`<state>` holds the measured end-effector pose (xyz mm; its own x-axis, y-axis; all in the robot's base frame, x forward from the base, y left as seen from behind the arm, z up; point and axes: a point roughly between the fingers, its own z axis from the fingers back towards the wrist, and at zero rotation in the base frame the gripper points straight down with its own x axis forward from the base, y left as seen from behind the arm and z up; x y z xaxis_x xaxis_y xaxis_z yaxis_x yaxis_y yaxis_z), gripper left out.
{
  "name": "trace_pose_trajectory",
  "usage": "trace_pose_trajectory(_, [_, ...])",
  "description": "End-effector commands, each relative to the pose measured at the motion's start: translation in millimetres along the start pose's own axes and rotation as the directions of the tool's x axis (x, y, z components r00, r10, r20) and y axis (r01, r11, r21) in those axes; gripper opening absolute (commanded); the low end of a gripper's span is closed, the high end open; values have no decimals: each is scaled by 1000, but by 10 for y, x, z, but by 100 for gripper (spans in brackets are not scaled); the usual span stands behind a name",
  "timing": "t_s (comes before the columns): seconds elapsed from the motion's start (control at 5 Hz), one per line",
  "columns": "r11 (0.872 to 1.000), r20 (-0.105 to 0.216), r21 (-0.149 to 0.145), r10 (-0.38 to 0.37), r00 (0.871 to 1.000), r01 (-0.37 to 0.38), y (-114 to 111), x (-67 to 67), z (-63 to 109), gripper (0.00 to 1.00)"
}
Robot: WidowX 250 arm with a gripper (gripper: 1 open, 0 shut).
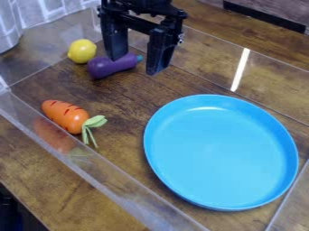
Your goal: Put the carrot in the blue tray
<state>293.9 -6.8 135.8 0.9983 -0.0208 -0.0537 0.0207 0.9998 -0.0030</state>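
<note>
1. On the dark wooden tabletop [218, 63], toward its far edge, we've got our black two-fingered gripper [137, 56] pointing straight down, jaws spread wide and nothing between them.
2. Right at its fingertips sit two bystanders: a small purple toy eggplant [112, 65] lying just beside the left-hand finger in this view, and a round yellow toy lemon [81, 50] a little farther out to the left.
3. Our target, the small orange toy carrot with dark ridge lines and a light green leafy top [67, 115], is well apart from the gripper, nearer the camera and off to the left side of the picture.
4. It lies flat, long axis running diagonally: orange body up-left, leaves trailing down-right toward the tray.
5. That's the relation we're watching. By our reckoning, we'd have to come toward the camera and leftward, clearing the eggplant, then set the fingers across the carrot's diagonal rather than along it.
6. Waiting on the right is the large round bright blue plastic tray with a shallow raised rim [285, 144], empty, close to the carrot's leafy end but not touching it.
</note>
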Motion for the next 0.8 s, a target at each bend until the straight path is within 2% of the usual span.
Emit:
trace_pose_trajectory(0.0, [999, -14, 0, -37, 999, 37, 6, -7, -61, 100])
trace_pose_trajectory(0.4, [987, -37, 5, -159, 987, 159, 72, -40, -192, 100])
trace_pose_trajectory(0.6, [977, -42, 8, -213, 976, 214, 126, -44, -249, 100])
